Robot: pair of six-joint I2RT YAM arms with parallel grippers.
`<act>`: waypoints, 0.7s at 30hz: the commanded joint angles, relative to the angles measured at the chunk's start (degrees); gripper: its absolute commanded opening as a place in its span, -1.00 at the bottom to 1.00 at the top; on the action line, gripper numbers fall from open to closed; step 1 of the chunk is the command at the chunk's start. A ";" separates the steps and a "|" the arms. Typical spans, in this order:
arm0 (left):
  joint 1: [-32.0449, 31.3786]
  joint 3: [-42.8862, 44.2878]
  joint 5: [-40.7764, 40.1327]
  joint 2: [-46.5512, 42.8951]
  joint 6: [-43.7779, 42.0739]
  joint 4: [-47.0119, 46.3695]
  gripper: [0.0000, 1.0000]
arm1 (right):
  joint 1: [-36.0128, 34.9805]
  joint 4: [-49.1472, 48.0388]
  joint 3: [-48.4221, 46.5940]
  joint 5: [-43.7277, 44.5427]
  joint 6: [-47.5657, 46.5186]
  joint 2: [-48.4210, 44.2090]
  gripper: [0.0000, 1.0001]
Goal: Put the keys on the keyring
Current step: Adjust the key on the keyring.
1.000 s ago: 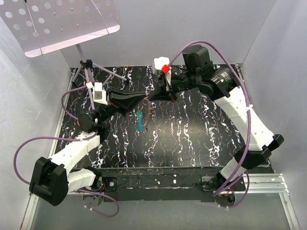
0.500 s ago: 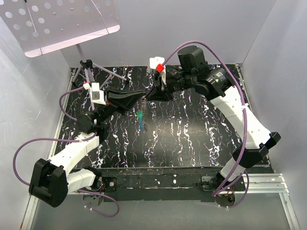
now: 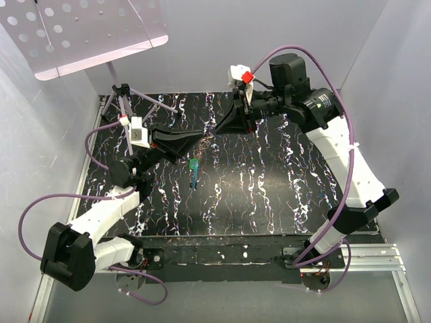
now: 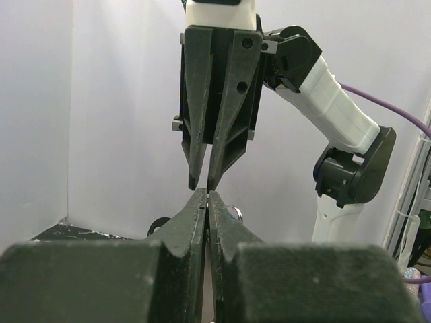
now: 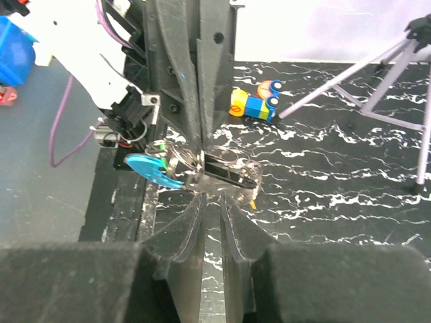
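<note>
Your right gripper (image 3: 219, 131) is backing off, slightly parted, empty; your left gripper (image 3: 200, 138) is pinching the keyring (image 4: 234, 212), keys (image 3: 194, 171) dangling.

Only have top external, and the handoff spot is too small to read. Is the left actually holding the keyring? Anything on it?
Observer: In the right wrist view, the left gripper has its jaws shut on the keyring, pinching it at the very tips.
Operator: Keys?
Observer: A blue key hangs at the ring, right beside those jaws. I can't tell whether it is threaded on.
Operator: And the right side?
Observer: In the left wrist view, the right gripper has its jaws slightly parted with nothing between them. It points tip to tip at the left one, but I can't tell if they touch.
</note>
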State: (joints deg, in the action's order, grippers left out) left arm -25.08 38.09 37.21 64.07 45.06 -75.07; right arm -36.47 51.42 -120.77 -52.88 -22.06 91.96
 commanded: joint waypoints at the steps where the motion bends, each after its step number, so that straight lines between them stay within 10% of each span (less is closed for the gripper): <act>1: 0.03 1.99 0.49 -0.53 1.00 -13.26 -1.00 | -0.44 -3.34 -1.23 -4.59 3.87 -0.56 -0.57; 21: 0.03 1.82 0.23 -0.62 1.09 -13.26 -1.00 | -2.73 -5.19 0.97 -1.61 5.72 1.38 -0.47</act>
State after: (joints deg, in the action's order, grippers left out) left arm -25.08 38.13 38.37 64.45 46.13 -75.07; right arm -38.81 48.18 -120.09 -54.89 -16.86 93.38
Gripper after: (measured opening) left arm 0.013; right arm 0.261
